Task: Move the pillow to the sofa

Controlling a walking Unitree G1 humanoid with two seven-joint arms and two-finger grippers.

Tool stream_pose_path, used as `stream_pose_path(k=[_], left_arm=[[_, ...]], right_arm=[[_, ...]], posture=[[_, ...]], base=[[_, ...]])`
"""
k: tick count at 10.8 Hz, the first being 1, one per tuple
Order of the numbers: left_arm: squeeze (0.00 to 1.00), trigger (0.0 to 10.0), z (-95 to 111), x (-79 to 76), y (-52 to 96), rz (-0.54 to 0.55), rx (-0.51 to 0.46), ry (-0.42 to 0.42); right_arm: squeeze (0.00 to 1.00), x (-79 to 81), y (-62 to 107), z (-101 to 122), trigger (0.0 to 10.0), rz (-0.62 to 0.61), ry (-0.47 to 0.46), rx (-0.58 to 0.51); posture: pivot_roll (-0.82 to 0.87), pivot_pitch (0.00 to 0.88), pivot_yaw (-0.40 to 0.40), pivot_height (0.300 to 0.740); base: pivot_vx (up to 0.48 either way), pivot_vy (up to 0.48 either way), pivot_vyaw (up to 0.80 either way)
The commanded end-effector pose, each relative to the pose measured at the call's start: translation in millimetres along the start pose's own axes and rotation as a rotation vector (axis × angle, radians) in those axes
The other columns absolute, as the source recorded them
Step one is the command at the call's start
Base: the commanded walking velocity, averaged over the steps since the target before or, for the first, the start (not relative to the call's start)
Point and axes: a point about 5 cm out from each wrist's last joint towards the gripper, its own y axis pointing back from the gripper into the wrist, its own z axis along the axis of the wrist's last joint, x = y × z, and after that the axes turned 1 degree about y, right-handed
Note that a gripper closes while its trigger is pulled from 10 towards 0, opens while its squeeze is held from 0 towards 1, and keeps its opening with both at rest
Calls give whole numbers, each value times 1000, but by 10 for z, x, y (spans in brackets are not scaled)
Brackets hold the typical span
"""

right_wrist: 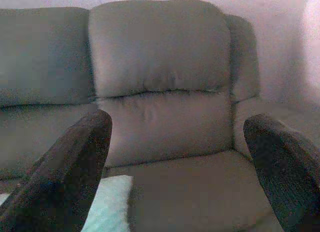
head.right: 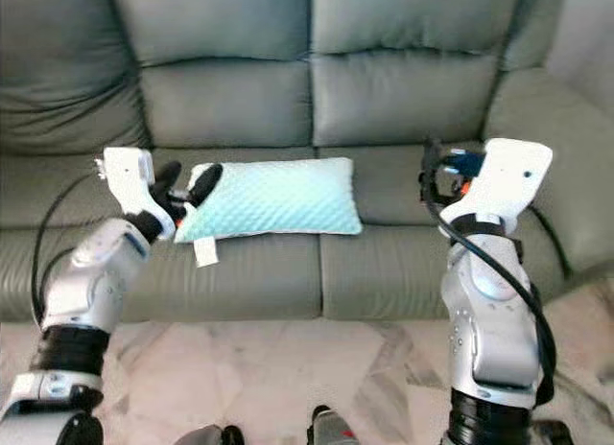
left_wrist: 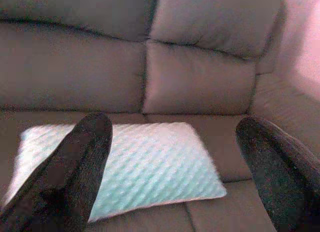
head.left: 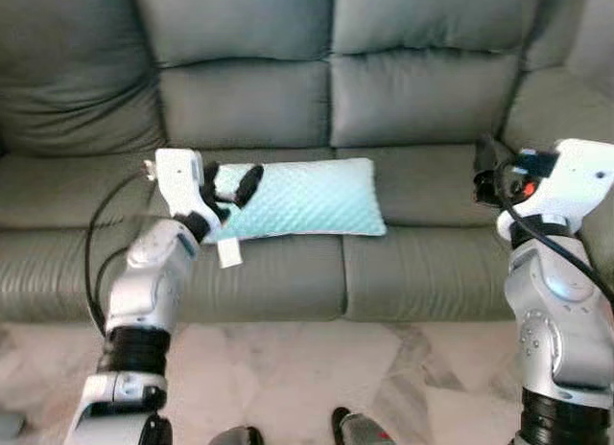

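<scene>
We see pale blue pillow [head.left: 299,199] lying flat on grey sofa [head.left: 422,109] seat. Our left gripper [head.left: 233,193], fingers spread wide, at pillow's left end. Right gripper [right_wrist: 175,157] wide too, held apart past pillow's right end.

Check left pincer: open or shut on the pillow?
Open. The left pincer has its fingers spread wide, with the pillow lying flat on the sofa seat beyond them, ungripped.

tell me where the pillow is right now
The light blue pillow lies on the grey sofa's seat cushions, near the middle, beside the open left gripper.
</scene>
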Motion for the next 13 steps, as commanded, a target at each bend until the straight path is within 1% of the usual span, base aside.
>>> stream_pose_path(k=[1, 2, 3, 4, 5, 6, 7, 9, 13], left_arm=[[0, 10000, -3, 83, 76, 50, -2, -24], [0, 10000, -19, 99, 104, 68, -6, -28], [0, 10000, -44, 128, 163, 97, -15, -22], [0, 10000, -88, 133, 223, 116, -18, -10], [0, 10000, -98, 122, 228, 114, -19, -8], [0, 10000, -80, 95, 208, 89, -28, -7], [0, 10000, -31, 57, 168, 56, -41, -7], [0, 10000, 30, 43, 128, 15, -43, -40], [0, 10000, 20, 29, 121, -1, -32, -41]], right_arm=[[0, 108, 7, -36, 10000, 67, -23, 22], [0, 155, 14, -63, 10000, 96, -37, 36], [0, 245, 12, -97, 10000, 140, -47, 54], [0, 290, -21, -91, 10000, 164, -46, 50], [0, 284, -43, -80, 10000, 164, -42, 46], [0, 259, -58, -63, 10000, 149, -35, 36], [0, 228, -53, -68, 10000, 124, -31, 33], [0, 214, -8, -97, 10000, 98, -30, 39], [0, 194, -12, -92, 10000, 82, -25, 35]], posture=[[-198, 182, 21, 740], [-185, 180, 5, 740], [-174, 179, -15, 740], [-172, 176, -26, 740], [-174, 173, -26, 740], [-174, 173, -26, 740], [-183, 172, -10, 740], [-192, 180, 5, 740], [-191, 179, 10, 740]], base=[[0, 0, 0], [0, 0, 0], [0, 0, 0], [0, 0, 0], [0, 0, 0], [0, 0, 0], [240, 0, 0], [427, 0, 0], [480, 0, 0]])
